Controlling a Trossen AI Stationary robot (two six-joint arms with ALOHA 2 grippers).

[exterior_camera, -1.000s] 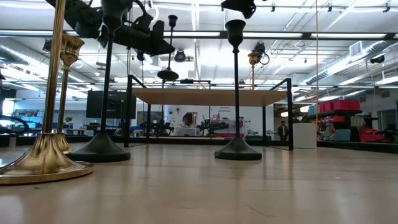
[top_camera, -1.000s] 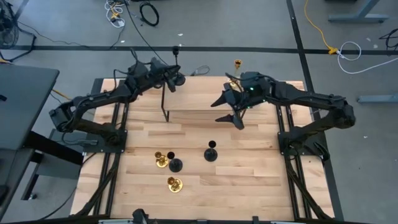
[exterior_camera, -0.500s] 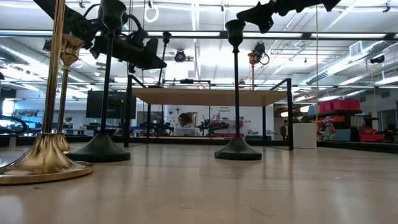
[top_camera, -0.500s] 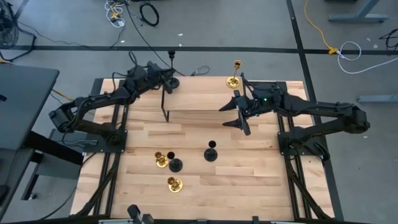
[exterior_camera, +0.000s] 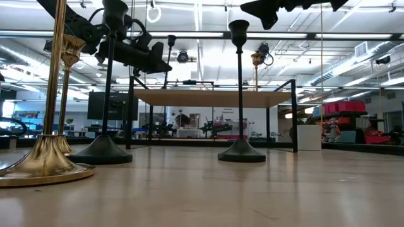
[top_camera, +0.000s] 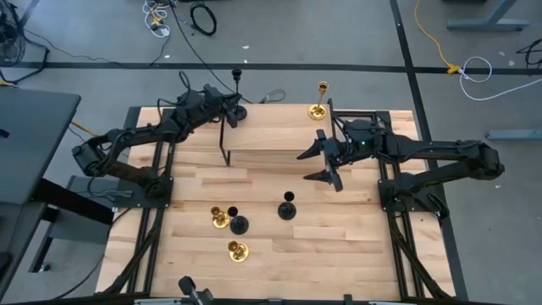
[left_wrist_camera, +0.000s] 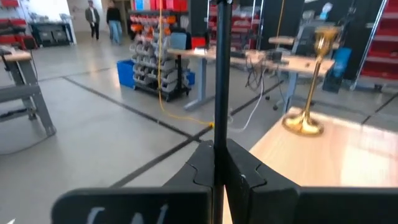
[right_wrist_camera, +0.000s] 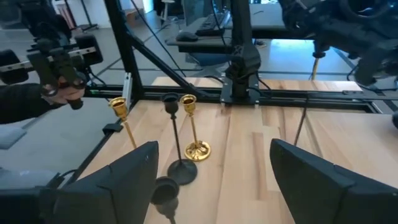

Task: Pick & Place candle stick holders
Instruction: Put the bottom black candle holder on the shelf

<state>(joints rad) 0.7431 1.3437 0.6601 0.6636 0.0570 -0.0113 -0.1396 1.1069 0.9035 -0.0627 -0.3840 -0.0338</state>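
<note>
Currently left end effector [top_camera: 230,108] clamps black holder [left_wrist_camera: 221,93] upright, stem vertical; right end effector [top_camera: 320,164] wide open, empty.

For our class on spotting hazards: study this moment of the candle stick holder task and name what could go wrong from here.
1. The left tool is shut on a tall, thin black holder at the raised shelf's far edge; released off-vertical, it may topple off.
2. The gold holder stands near that edge too, so a jolt could tip it.
3. The right tool hangs open above the table; descending, it may clip the nearest black holder.
</note>
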